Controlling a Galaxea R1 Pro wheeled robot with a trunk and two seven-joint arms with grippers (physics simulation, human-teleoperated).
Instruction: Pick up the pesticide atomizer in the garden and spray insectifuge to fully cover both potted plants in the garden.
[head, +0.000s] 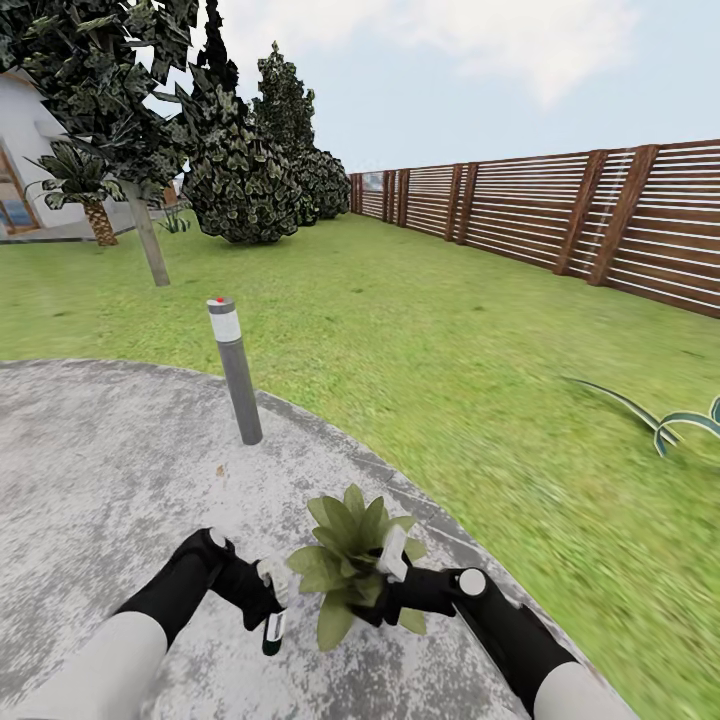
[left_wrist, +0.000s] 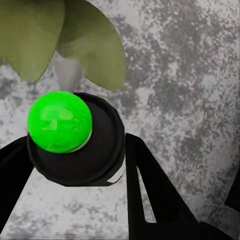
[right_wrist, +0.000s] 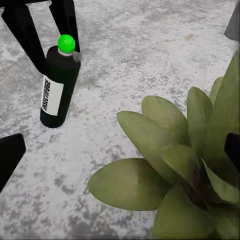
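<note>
The pesticide atomizer (head: 273, 628), a dark-green bottle with a white label, hangs just above the grey patio (head: 100, 470) with my left gripper (head: 268, 600) shut on it. In the left wrist view its black spray head (left_wrist: 80, 150), topped by a green ball, sits between the black fingers (left_wrist: 150, 180). In the right wrist view the bottle (right_wrist: 59, 87) stands upright, a short way from the leaves. One potted plant (head: 350, 560), a low rosette of broad green leaves (right_wrist: 165, 165), sits on the patio just right of the bottle. My right gripper (head: 388, 578) is open, right against the plant's leaves.
A grey bollard lamp post (head: 236, 372) stands on the patio ahead. Lawn (head: 450, 330) lies beyond the patio edge, with a striped agave (head: 680, 420) at right, a slatted wooden fence (head: 560, 210) behind it, and trees (head: 240, 170) and a palm (head: 85, 190) at back left.
</note>
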